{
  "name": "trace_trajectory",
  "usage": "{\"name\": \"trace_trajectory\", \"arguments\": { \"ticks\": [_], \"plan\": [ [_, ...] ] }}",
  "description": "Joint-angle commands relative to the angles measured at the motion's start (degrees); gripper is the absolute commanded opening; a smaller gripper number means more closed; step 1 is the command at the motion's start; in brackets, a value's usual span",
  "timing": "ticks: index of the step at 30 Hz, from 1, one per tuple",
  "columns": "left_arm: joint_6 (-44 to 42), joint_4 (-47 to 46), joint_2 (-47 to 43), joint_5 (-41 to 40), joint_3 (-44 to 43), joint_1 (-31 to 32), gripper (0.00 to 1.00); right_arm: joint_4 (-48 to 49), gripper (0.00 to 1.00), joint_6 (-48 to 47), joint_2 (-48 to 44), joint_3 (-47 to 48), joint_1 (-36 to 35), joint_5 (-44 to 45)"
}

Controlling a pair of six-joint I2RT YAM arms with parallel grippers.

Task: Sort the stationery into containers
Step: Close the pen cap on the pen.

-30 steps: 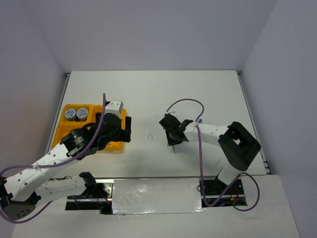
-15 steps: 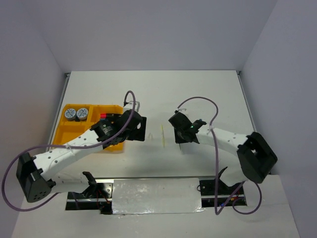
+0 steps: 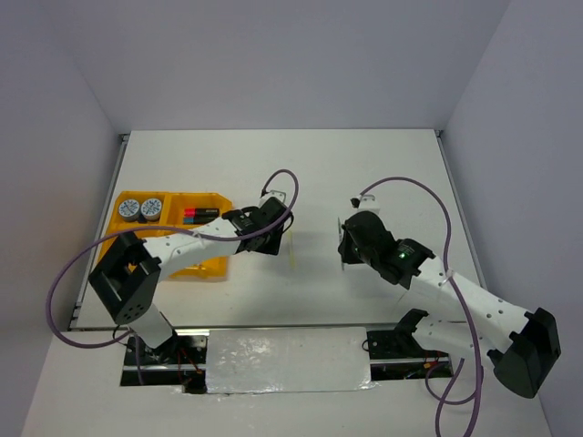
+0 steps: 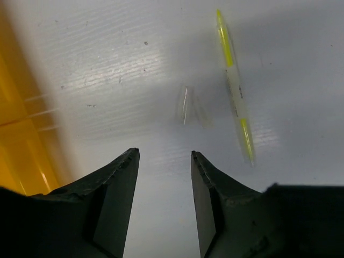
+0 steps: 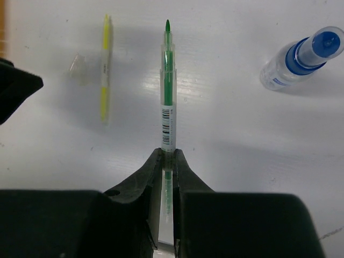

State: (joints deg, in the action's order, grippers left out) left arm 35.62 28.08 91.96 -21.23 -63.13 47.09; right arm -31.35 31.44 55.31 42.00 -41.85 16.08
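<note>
A thin green pen point(image 5: 167, 97) sticks out forward from my right gripper point(image 5: 167, 153), which is shut on its rear end well above the table. A pale yellow pen point(image 5: 106, 80) and a small clear cap point(image 5: 78, 67) lie to its left, and a blue-capped bottle point(image 5: 301, 56) to its right. My left gripper point(image 4: 164, 156) hovers open and holds nothing. The yellow pen point(image 4: 234, 91) and the clear cap point(image 4: 185, 105) lie on the table ahead of it. The yellow-orange tray point(image 3: 137, 238) at the left holds two round tins point(image 3: 139, 208) and markers point(image 3: 196, 216).
The tray's edge point(image 4: 16, 134) shows at the left of the left wrist view. Both arms point(image 3: 191, 244) reach toward the table's middle, their grippers about a hand's width apart. Grey walls close in the white table point(image 3: 273, 173) on three sides.
My left arm has swung right from over the tray to the yellow pen, and its jaws have narrowed. My right gripper has closed on the green pen and shifted slightly right.
</note>
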Motion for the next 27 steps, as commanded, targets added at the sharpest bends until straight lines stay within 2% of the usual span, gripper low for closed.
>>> {"name": "trace_trajectory", "arguments": {
  "ticks": [1, 12, 27],
  "plan": [
    [-2.8, -4.3, 2.2, 3.7, -2.3, -1.7, 0.57, -0.5, 0.00, -0.8, -1.8, -1.2, 0.1, -0.6],
    [-4.5, -6.6, 6.8, 7.3, -3.6, -4.1, 0.58, 0.4, 0.00, -1.5, -2.0, -2.2, 0.1, -1.4],
    [-4.3, -7.0, 11.2, 8.1, -4.2, -4.8, 0.53, -0.7, 0.00, -1.9, -3.4, -1.9, 0.2, -1.0]
  ]
}}
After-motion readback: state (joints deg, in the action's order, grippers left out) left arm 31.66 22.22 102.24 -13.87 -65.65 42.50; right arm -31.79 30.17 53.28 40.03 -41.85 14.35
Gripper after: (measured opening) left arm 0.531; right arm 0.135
